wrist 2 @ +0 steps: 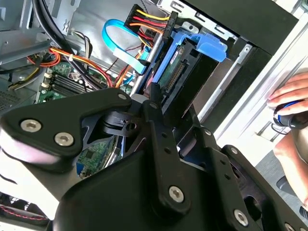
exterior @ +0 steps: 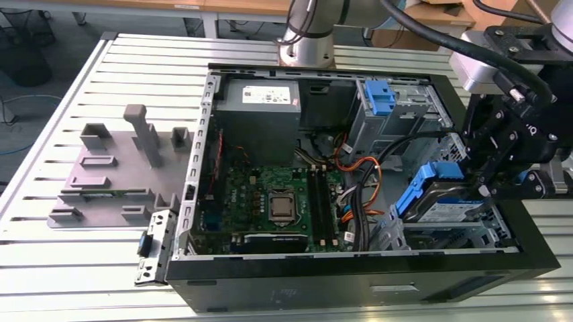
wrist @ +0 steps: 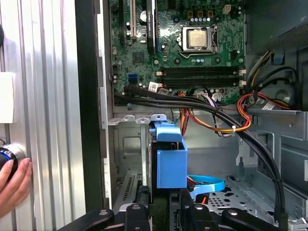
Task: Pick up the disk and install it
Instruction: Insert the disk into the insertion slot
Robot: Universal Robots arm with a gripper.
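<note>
At the right of the exterior view, the hand [exterior: 481, 186] is closed on the disk [exterior: 441, 200], gripping it by its flat faces. The disk sits tilted at the drive bay in the lower right corner of the open computer case [exterior: 358, 282], to the right of the motherboard [exterior: 268, 201]. The case lies on the slatted counter [exterior: 54, 268]. In the first wrist view the disk [wrist: 171, 161] appears edge-on between the fingers.

The work surface was a slatted aluminium table [exterior: 54, 268], its ribs running across the exterior view and pale under even, diffuse light. Beyond its far edge stood a wooden-topped desk [exterior: 161, 5] on a white leg [exterior: 209, 25], over dark floor [exterior: 54, 27] with loose cables [exterior: 13, 107].
</note>
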